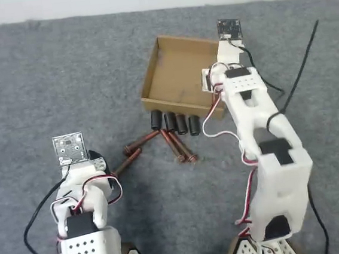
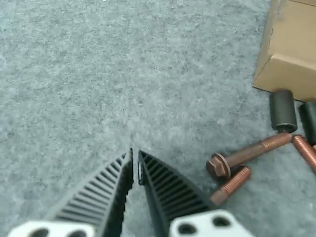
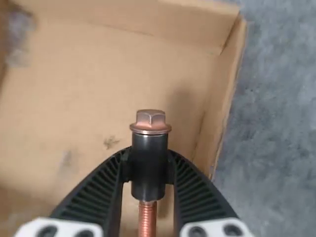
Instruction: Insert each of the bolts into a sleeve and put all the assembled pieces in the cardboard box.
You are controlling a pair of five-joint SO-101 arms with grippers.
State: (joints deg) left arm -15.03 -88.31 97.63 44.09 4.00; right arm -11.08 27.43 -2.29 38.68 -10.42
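Bolts of a copper colour lie loose on the grey worktop, four as far as can be told, just to the right of the left arm. That arm's jaws are together with nothing between them, low over bare carpet. Further right, a row of four black sleeves stands side by side against the near wall of the cardboard box, none of them with a bolt inside.

Over the box hangs the right arm. Its jaws are clamped on the sleeve of an assembled piece, whose bolt head sits on one end while the threaded shank sticks out of the other. The piece is above the box floor, near one side wall; whether it touches the floor cannot be told.

The step in hand looks like the delivery of this one assembled piece. The next move would call for the right jaws to part while well inside the walls, so the piece drops flat. Four bolt-and-sleeve pairs would then remain to be joined.
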